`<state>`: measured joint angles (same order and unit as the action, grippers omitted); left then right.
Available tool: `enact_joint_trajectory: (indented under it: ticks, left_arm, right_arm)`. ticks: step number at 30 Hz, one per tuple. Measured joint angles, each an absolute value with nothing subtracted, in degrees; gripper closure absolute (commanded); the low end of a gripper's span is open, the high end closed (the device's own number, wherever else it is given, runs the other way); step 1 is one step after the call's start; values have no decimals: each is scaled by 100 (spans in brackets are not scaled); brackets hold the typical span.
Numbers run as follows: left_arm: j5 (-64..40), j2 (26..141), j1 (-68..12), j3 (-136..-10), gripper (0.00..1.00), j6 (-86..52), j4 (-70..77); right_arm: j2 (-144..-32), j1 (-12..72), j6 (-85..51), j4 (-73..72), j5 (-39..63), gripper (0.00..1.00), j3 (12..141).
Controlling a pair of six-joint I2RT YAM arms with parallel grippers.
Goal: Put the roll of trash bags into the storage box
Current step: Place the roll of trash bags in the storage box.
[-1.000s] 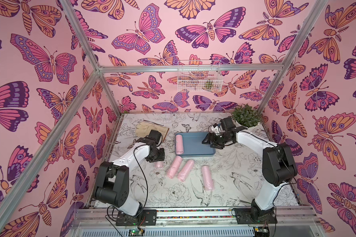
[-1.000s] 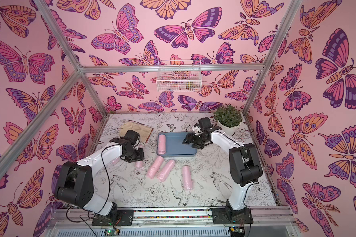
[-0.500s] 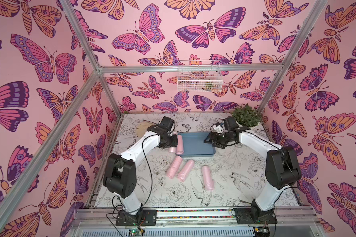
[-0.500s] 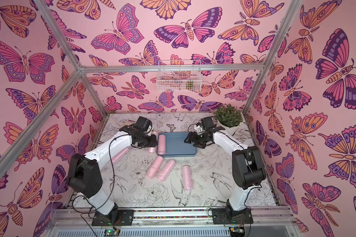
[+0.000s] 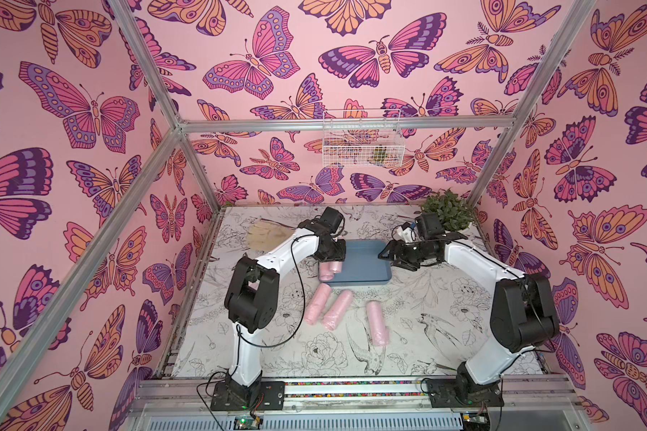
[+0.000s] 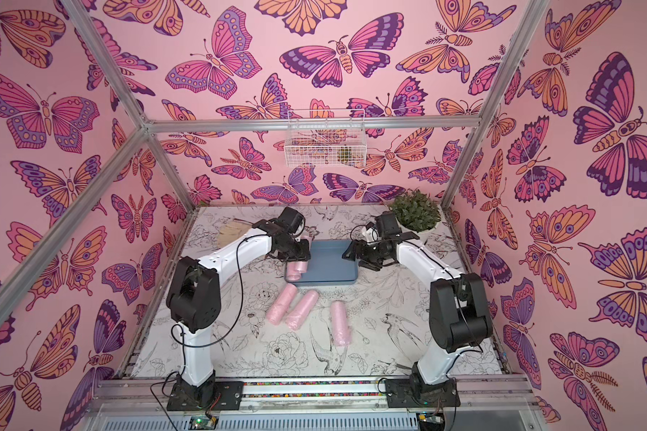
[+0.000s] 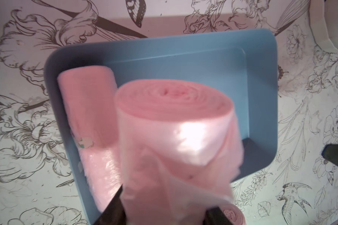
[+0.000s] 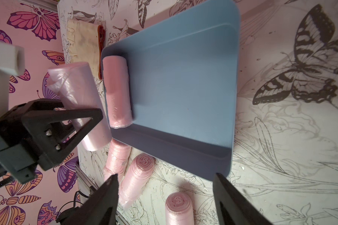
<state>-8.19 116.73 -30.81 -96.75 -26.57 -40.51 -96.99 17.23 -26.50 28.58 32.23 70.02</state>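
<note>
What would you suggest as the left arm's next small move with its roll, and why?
Probably lower the held roll onto the bare floor of the storage box, beside the roll already lying inside. The left gripper is shut on it, it hangs above the box near that roll, and most of the floor is free.

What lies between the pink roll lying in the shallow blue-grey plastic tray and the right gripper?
Only the blue-grey plastic tray's bare floor and rim, clearest in the right wrist view.
</note>
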Motion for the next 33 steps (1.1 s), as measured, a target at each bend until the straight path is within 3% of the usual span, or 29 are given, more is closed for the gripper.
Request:
enact_joint_trajectory:
  ticks: [22, 33]
  left_arm:
    - [-814, 12855, -3238, -10442, 67, -3291, -4224]
    - [-784, 12855, -3238, -10431, 46, -3387, -4224]
  right_arm:
    - [-9520, 1619, -2565, 2871, 3264, 20, 6753]
    - [-9520, 1610, -2545, 2871, 3264, 20, 6751]
